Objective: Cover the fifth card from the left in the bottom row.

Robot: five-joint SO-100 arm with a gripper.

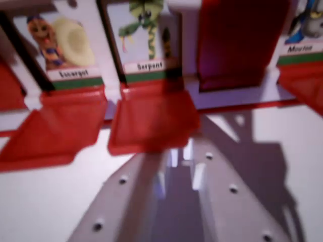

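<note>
The white table filled the lower half of the wrist view, and the grey, screw-studded gripper rose from the bottom edge toward the middle, its shadow falling to the wrist view's right. The picture was blurred, and I could not tell whether the jaws stood apart or together; nothing could be seen held between them.

Across the top ran a red game board with a row of picture cards. A tall red flap stood upright in the slot right of centre, hiding whatever card sat behind it. Just left of it the Serpent card, showing a green snake, stood uncovered, and its red flap lay flat on the table in front, close to the gripper's tip. Further left was the Escargot card with a snail, its own flap also lying down. At the far right edge a card labelled Mouton was partly cut off by the frame.
</note>
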